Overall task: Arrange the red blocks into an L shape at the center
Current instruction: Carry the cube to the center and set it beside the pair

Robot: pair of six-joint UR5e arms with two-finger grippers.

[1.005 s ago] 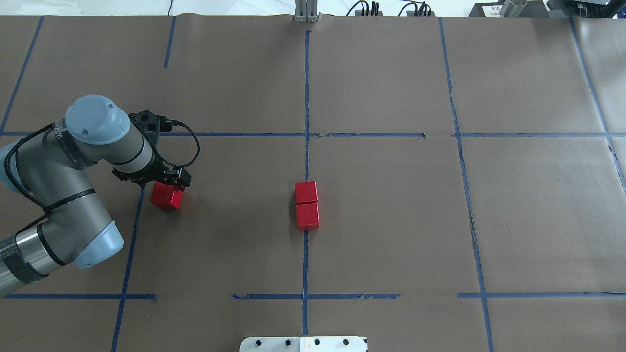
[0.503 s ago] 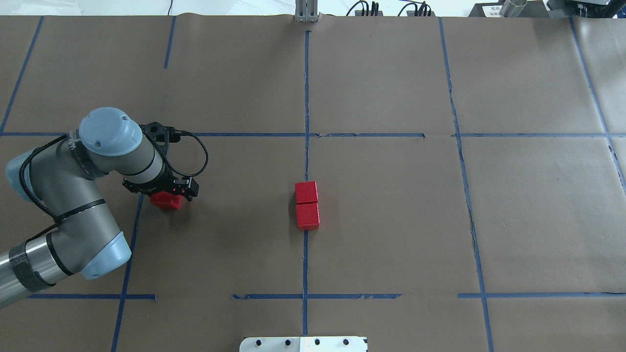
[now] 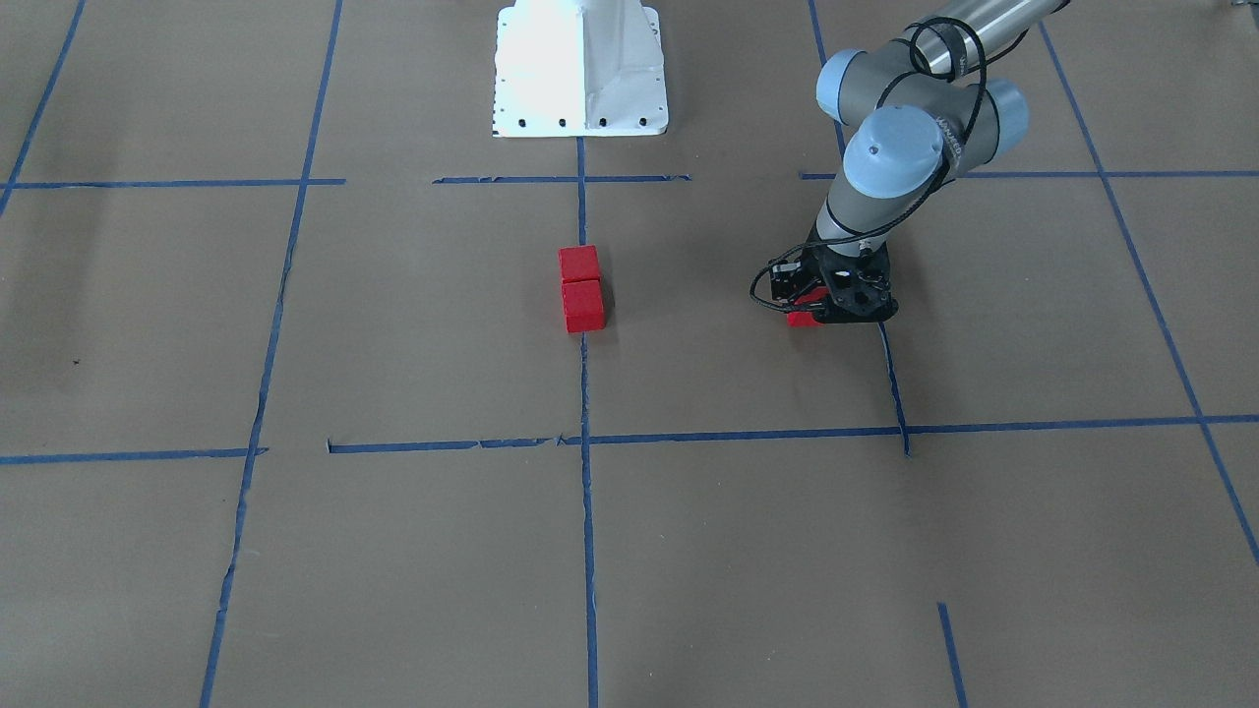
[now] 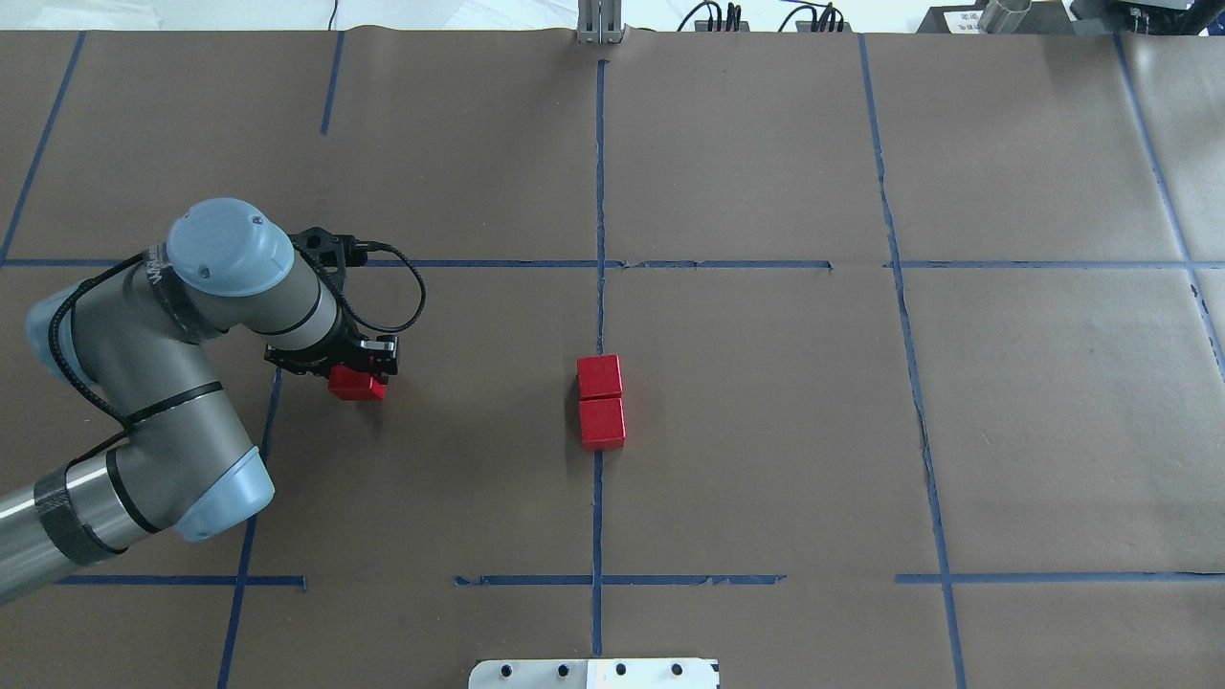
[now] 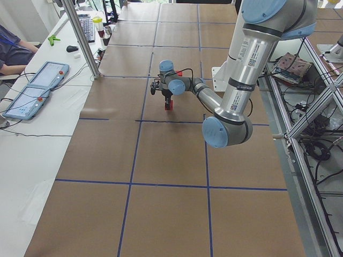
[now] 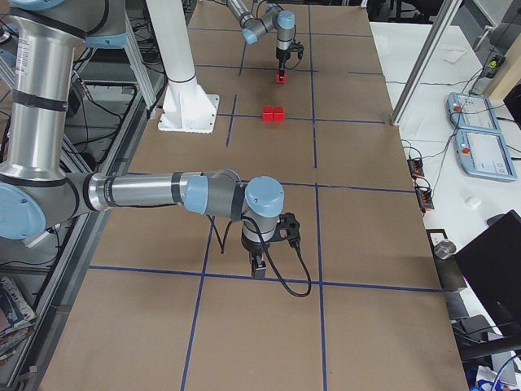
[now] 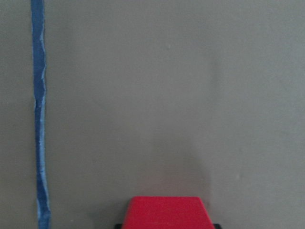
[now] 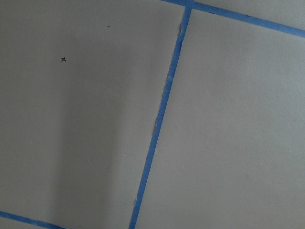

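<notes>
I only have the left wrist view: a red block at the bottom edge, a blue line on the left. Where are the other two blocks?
Observer: The two blocks lie touching, one behind the other, on the center line.
Operator: Which way is that from my block?
Observer: Toward the robot's right. The third block, in the left hand, is about level with the farther block of the two.
Operator: Is the right arm in my way?
Observer: It seems not. The right hand is far out on the robot's right, nowhere near the blocks.
</notes>
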